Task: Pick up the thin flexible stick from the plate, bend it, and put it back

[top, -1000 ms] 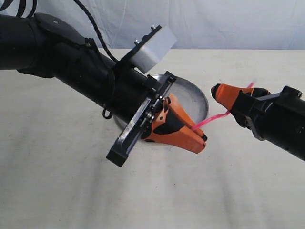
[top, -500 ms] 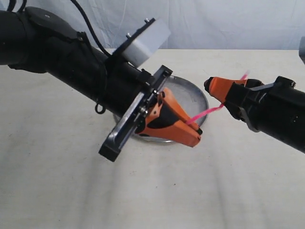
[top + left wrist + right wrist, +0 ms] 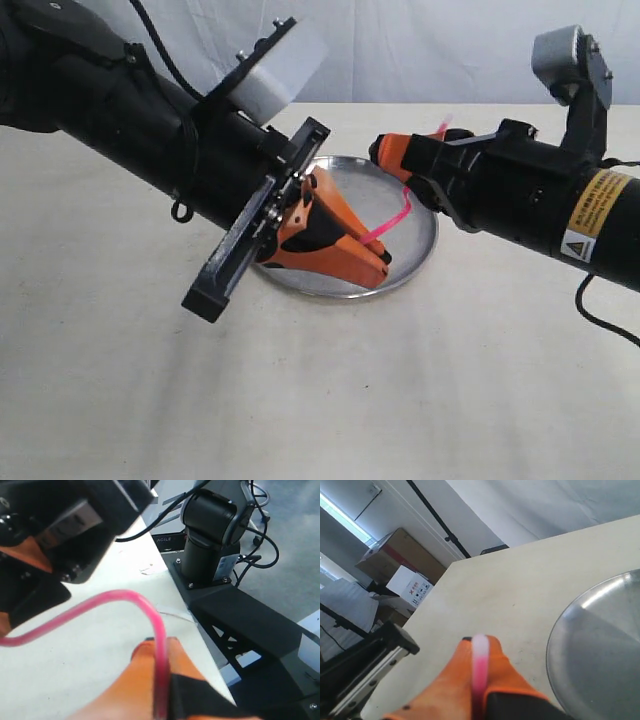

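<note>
Both grippers hold the thin pink stick (image 3: 393, 222) above the steel plate (image 3: 415, 262). My left gripper (image 3: 381, 263) is shut on its lower end, orange fingers high over the plate's middle. My right gripper (image 3: 385, 150) is shut on the other end, over the plate's far right rim, with the whitish tip (image 3: 443, 124) poking out behind. Between them the stick curves in a tight arc. In the left wrist view the stick (image 3: 150, 615) bends sharply out of the fingertips (image 3: 145, 655). The right wrist view has the pale tip (image 3: 480, 647) lying between the closed fingers, with the plate (image 3: 600, 645) beside it.
The plate lies on a pale cloth-covered table (image 3: 320, 400). A white backdrop hangs behind. The left wrist view looks past the table edge to a black arm base (image 3: 210, 535) and black frame (image 3: 250, 630). Cardboard boxes (image 3: 400, 567) stand off the table in the right wrist view.
Both grippers have moved left and closer together over the plate. The stick, nearly straight a second ago, now bends in a tight arc between them.
</note>
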Robot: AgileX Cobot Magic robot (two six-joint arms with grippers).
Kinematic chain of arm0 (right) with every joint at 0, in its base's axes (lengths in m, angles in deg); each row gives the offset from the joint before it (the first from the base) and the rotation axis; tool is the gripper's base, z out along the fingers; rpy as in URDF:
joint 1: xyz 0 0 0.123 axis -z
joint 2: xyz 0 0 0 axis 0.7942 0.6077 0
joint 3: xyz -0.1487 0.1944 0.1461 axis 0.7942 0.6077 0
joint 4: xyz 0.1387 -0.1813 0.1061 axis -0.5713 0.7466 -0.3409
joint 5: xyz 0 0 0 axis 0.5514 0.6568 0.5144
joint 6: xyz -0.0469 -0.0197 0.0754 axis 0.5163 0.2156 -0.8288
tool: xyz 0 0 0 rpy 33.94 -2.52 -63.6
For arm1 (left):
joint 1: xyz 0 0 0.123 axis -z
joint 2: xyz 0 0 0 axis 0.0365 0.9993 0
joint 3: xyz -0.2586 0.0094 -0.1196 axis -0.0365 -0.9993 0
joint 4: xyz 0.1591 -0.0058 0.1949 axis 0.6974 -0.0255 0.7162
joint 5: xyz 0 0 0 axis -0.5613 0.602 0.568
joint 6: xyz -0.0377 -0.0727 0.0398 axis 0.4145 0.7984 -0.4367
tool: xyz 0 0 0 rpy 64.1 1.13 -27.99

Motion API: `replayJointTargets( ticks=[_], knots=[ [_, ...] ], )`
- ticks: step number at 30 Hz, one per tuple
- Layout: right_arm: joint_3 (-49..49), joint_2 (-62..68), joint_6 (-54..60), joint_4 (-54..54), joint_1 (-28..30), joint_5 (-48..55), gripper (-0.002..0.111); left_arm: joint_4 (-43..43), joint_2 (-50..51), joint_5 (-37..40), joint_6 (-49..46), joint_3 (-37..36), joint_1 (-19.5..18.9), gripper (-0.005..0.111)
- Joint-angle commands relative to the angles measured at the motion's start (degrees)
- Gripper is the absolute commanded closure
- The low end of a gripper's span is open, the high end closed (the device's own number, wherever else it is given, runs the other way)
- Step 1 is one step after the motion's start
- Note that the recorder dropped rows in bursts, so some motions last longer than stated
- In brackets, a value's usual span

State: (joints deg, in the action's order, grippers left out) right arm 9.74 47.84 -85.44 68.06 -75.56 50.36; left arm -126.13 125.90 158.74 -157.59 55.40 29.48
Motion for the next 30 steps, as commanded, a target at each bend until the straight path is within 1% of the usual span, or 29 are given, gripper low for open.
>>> replayJointTargets(
  ticks=[1,15,24,30],
  knots=[
    [-1.26,2.27,0.15,2.97,-0.52,-1.11,0.109,-2.38,-0.54,-1.29,0.41,0.62,-0.74,0.107],
    [-1.89,3.73,0.15,3.55,-0.52,-0.91,0.109,-5.48,-0.54,-1.29,0.41,0.62,-9.79,0.107],
    [-1.89,3.73,-2.87,9.34,-0.52,-3.93,0.109,-7.01,-0.54,-1.29,0.15,0.62,-10.06,0.107],
    [-1.89,3.73,-4.77,12.37,-0.52,-4.19,0.109,-6.90,-0.54,-4.32,0.57,0.62,-10.06,0.107]
  ],
)
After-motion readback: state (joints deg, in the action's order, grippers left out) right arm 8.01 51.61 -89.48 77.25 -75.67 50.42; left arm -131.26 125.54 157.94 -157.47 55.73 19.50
